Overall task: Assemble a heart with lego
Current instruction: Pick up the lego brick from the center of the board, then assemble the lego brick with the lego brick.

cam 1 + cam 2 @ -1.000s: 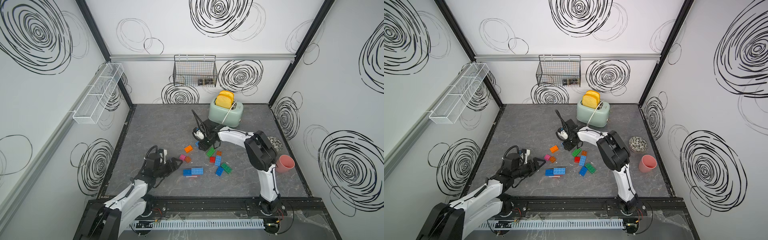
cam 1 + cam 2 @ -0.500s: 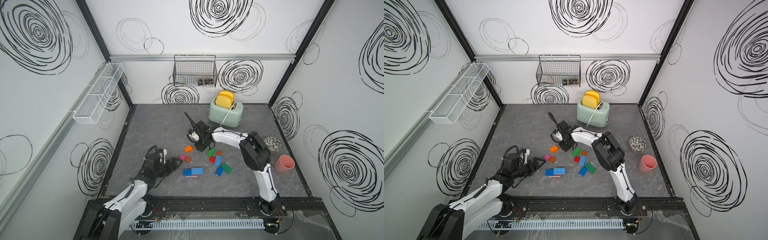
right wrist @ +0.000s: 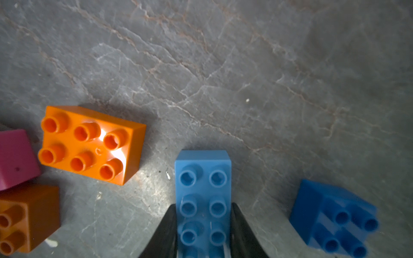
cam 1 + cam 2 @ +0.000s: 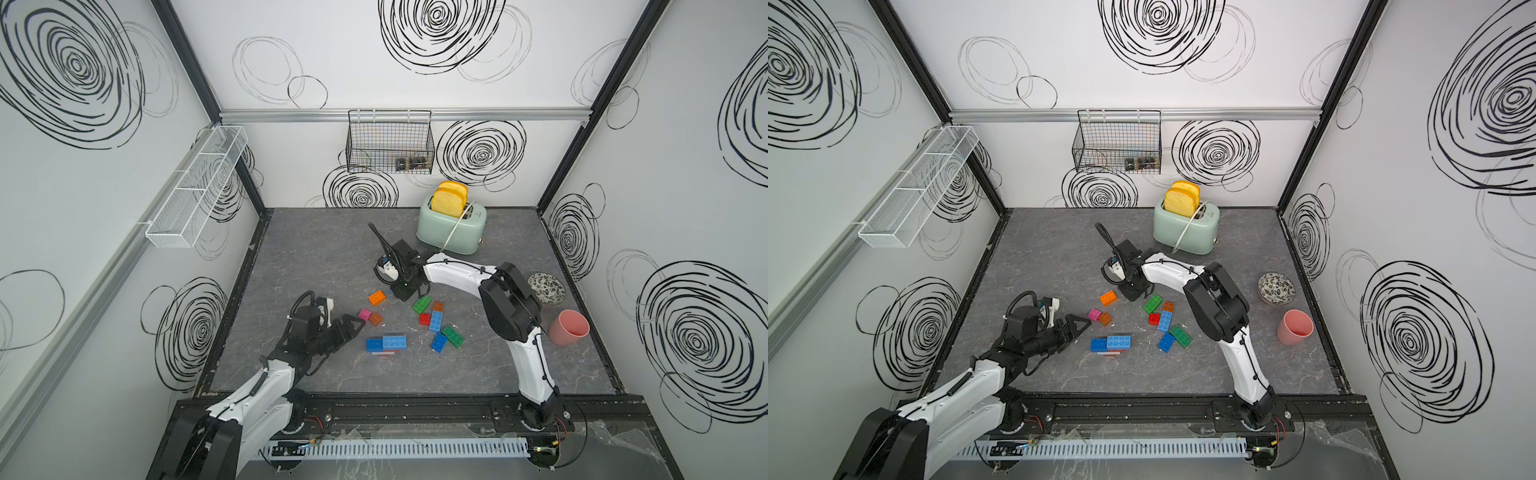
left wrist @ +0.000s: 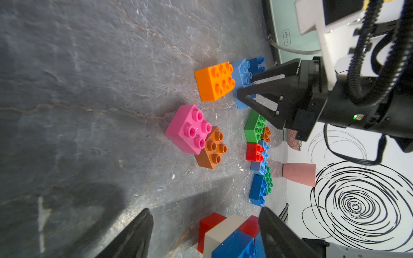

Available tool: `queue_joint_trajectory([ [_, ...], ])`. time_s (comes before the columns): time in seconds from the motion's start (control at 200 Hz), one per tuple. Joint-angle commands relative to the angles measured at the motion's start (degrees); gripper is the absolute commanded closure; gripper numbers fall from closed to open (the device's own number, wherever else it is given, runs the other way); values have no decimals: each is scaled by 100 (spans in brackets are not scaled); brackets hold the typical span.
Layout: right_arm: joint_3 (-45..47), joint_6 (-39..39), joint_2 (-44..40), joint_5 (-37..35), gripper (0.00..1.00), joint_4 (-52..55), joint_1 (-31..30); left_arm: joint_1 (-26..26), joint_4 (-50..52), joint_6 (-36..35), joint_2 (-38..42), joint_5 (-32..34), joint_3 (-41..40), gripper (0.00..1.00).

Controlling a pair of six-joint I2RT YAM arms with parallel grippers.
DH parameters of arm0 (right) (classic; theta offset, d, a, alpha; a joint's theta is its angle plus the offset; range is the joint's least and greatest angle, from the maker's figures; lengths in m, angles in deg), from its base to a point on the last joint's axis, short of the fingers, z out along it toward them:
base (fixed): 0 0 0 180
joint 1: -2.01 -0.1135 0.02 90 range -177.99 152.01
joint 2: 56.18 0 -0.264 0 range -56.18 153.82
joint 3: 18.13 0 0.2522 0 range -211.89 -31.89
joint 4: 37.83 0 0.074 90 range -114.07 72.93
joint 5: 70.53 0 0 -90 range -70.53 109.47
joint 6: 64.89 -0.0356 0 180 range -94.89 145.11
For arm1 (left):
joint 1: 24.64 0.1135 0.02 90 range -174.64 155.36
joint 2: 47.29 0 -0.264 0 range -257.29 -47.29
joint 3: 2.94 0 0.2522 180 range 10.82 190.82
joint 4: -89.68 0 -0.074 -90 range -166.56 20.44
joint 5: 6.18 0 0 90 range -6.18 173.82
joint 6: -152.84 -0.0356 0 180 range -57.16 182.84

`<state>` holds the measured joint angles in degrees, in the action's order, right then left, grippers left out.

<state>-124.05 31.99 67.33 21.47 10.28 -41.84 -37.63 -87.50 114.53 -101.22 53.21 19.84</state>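
Closure is fresh: right gripper (image 3: 203, 206) now clamps the pale-blue brick (image 3: 202, 176), so lifting it toward the stack (image 4: 386, 345) can follow; left gripper (image 4: 353, 328) stays apart, empty.

A grey, marbled worktop (image 4: 316, 249) fills the floor of a white-walled booth scrawled with black swirls. At the back stands a mint-green toaster (image 4: 451, 230), upright, with two slices of yellow toast (image 4: 448, 198) sticking out of its slots and a white cord (image 4: 455, 226) draped over its front. Above it a black wire basket (image 4: 390, 141) hangs from the back wall's rail, holding small dark items too dim to make out. A white mesh rack (image 4: 195, 187) hangs on the left wall. Near the right wall sits a speckled bowl (image 4: 546, 288), with a pink cup (image 4: 569, 327) upright just in front of it.
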Motion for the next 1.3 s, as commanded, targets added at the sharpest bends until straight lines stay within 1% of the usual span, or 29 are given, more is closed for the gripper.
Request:
queue_joint_trajectory([
  [0.0,-94,171,-28,5,71,300,-70,72,-269,-15,52,-36,-14,21],
  [0.12,-70,306,-280,158,71,299,-70,111,-202,-27,95,-39,32,21],
  [0.31,20,734,-934,582,71,237,-129,192,-5,-44,189,-77,128,20],
  [0.445,79,1149,-1232,815,71,311,-375,274,264,-97,273,-8,229,20],
  [0.59,228,1474,-1493,955,71,368,-757,589,649,-42,432,55,290,20],
  [0.796,342,1714,-1662,1078,71,565,-1271,1162,813,183,843,-39,194,20],
  [0.906,524,1744,-1771,1091,71,576,-1544,1361,854,287,1015,-83,119,20],
  [1.031,710,1764,-1856,1123,71,558,-1776,1439,820,363,1093,-44,76,20],
  [1.296,663,1721,-1718,1004,71,770,-2056,1466,619,463,1131,-129,-22,20],
])
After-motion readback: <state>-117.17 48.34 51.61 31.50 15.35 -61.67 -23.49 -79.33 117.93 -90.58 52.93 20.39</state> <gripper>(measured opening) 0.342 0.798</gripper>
